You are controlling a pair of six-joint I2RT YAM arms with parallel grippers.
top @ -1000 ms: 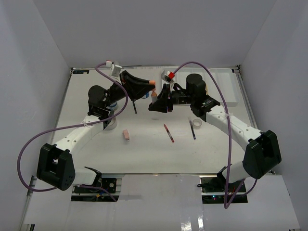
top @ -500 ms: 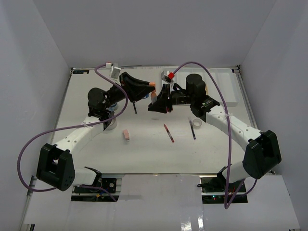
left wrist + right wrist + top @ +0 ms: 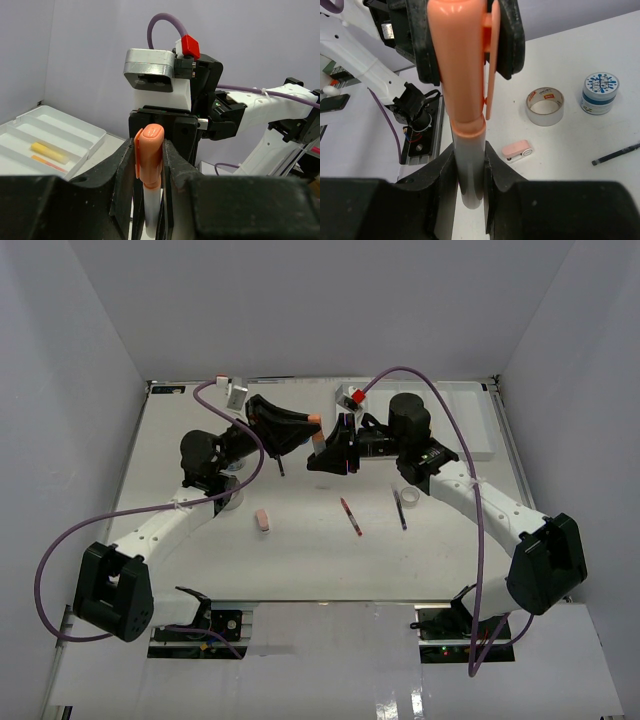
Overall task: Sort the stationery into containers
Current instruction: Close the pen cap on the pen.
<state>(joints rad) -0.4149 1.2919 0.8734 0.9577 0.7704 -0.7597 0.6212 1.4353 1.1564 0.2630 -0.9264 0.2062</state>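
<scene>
Top view, marker: the orange marker (image 3: 318,430) hangs above the bench (image 3: 300,550), just left of the tray (image 3: 470,430), bridged by the left tool (image 3: 308,428) and the right tool (image 3: 326,450).
Top view, nearer arm: the right one (its base sits on the tray's side).
Left wrist, grip: the left tool is clamped on the marker's orange cap. The tray shows beyond it, with a yellow marker (image 3: 47,151) lying in one compartment.
Right wrist, grip: the right tool is closed on the white barrel just below the cap, both pads touching.
Right wrist, axis: the marker's long axis runs from tool to tool, cap end toward the left tool.
Next move, judged: the left tool lets go and the right arm carries the marker across to the tray.
</scene>
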